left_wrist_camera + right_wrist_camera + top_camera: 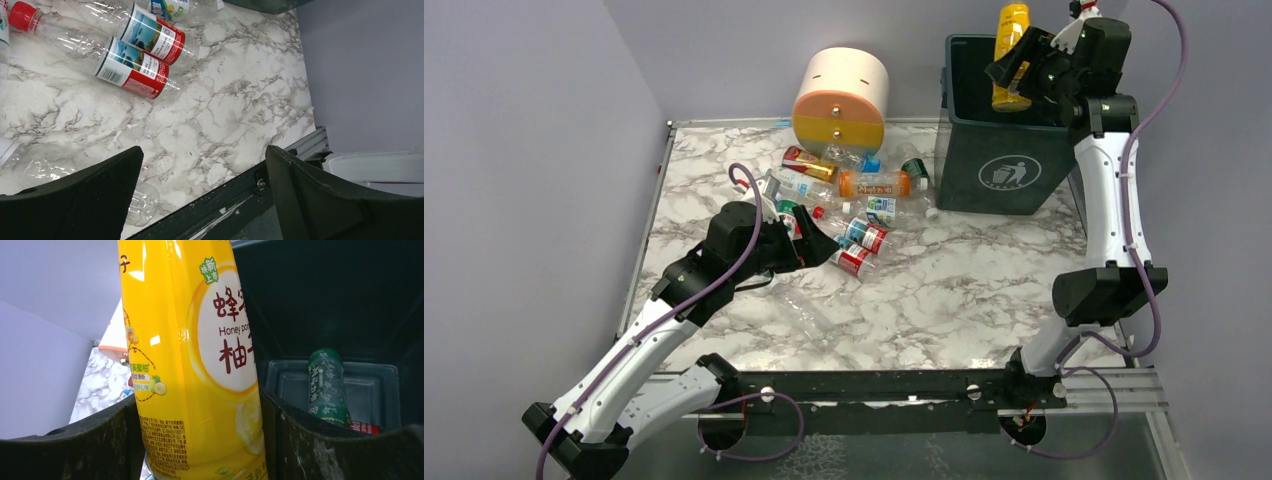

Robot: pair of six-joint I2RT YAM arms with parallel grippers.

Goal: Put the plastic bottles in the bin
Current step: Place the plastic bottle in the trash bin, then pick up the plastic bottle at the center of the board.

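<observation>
Top external view: a marble table (944, 290) stands between lilac walls. The bin (999, 165) sits at the far right corner. The right gripper (1016, 62) holds a yellow bottle (1010, 30) upright above the bin opening. The plastic bottles (874, 185) lie piled beside a round drawer unit (842, 98). The left gripper (814, 238) is at the pile's near edge.

Left wrist view: fingers (90, 195) spread wide, nothing between them; two red-labelled bottles (135, 67) lie beyond.

Right wrist view: fingers (325, 450) clamp the yellow bottle. A green bottle (327, 385) lies inside the bin.
</observation>
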